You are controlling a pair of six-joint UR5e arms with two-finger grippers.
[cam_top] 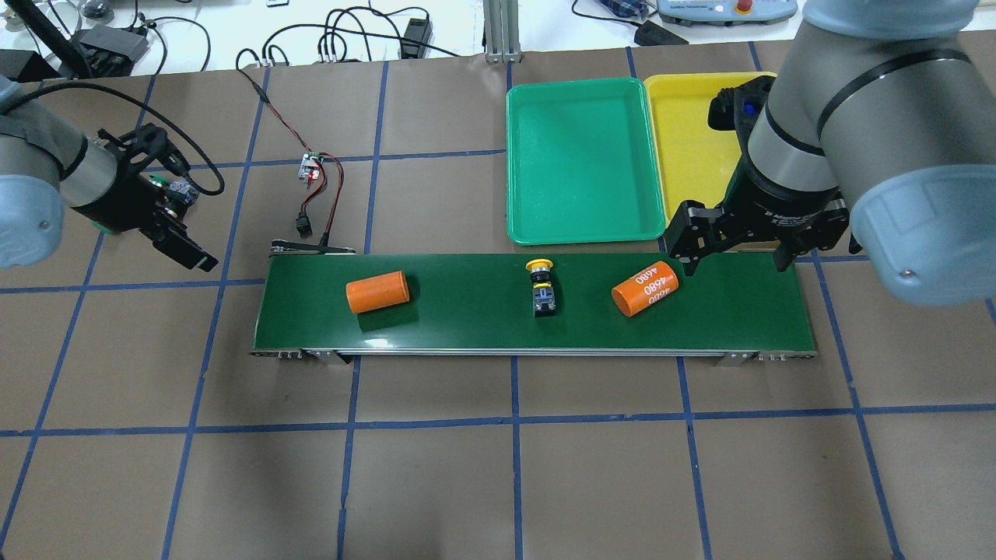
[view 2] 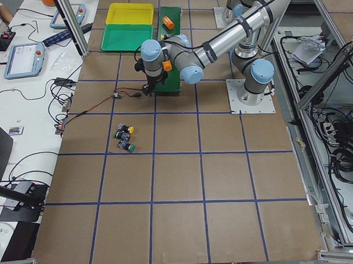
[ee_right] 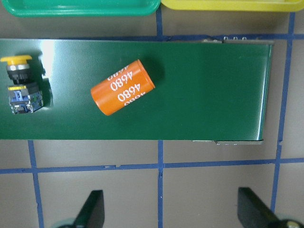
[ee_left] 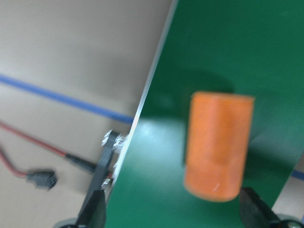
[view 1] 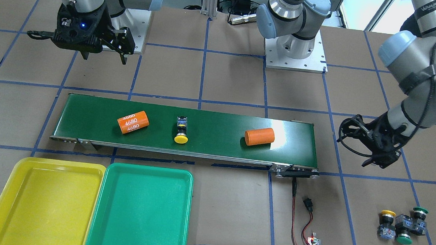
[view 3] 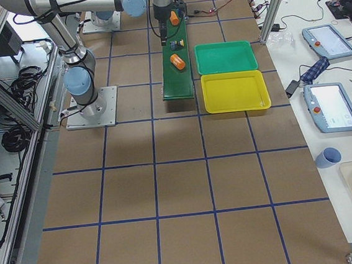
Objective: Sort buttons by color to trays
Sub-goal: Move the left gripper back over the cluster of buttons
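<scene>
While left and right jaws wide apart, empty: white "4680" on one orange cylinder (ee_right: pixel 122 94).

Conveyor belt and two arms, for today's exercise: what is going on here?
Two robot arms are sorting buttons by colour; nothing is sorted yet. One yellow button lies on the conveyor belt between two orange cylinders. The other three buttons sit on the table near the left pincer. It and the right pincer are open and empty. The yellow tray and green tray hold nothing.

Yellow-capped button (view 1: pixel 181 130), white-lettered orange cylinder (view 1: pixel 133 122), dark-green belt (view 1: pixel 217 126)
</scene>
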